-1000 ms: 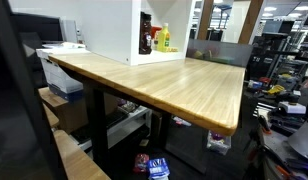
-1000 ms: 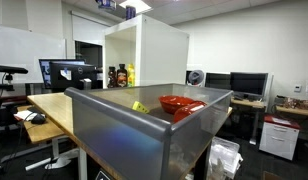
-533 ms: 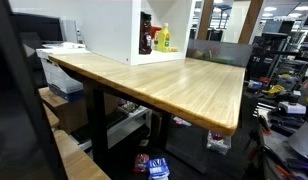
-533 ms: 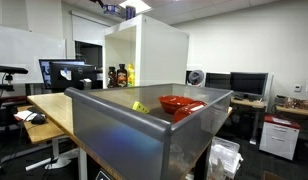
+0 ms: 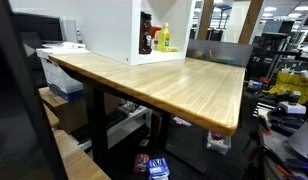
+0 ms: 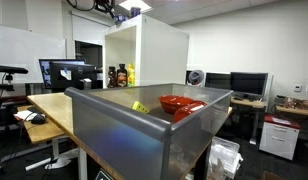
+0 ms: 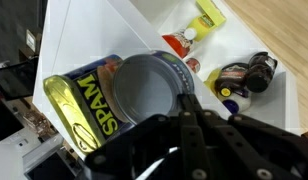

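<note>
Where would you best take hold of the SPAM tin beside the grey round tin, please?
Take the SPAM tin from above, probably across its short ends: its label faces the wrist view, and the grey round tin crowds one long side. The tool is shut and would have to open first.

The tabletop [image 5: 164, 85] is smooth, pale wood with a soft sheen, the cabinet [image 5: 104, 25] matt white board, the bin [image 6: 144, 130] dull metal-like grey, the bowl [image 6: 179, 103] glossy red, and the tin [image 7: 92, 105] shiny printed metal beside a matt grey can [image 7: 144, 95].
</note>
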{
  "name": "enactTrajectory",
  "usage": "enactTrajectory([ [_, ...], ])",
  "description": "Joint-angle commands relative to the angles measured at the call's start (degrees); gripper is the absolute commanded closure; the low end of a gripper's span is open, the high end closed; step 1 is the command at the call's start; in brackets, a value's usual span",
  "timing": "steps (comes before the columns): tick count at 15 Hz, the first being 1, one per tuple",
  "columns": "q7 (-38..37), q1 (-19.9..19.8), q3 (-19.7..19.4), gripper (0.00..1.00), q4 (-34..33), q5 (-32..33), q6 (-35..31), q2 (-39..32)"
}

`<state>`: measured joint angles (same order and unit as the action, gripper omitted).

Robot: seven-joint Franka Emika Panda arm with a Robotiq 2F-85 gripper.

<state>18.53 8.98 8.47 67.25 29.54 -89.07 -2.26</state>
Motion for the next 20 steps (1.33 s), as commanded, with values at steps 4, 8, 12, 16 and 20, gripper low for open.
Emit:
enactTrajectory([
  [4, 0.6, -0.2, -0.4, 1.0, -3.1, 0.5, -1.4, -2.9],
  [8, 1.1, -0.3, -0.7, 1.0, -4.2, 0.0, -1.8, -3.5],
  [12, 1.4, -0.4, -1.0, 0.73, -3.9, -0.2, -2.9, -3.3],
  [16, 1.3, -0.6, -1.3, 0.53, -2.3, -0.9, -6.0, -2.0],
  [20, 2.2, -1.1, -1.7, 0.33, 0.5, -4.2, -10.2, 1.1],
])
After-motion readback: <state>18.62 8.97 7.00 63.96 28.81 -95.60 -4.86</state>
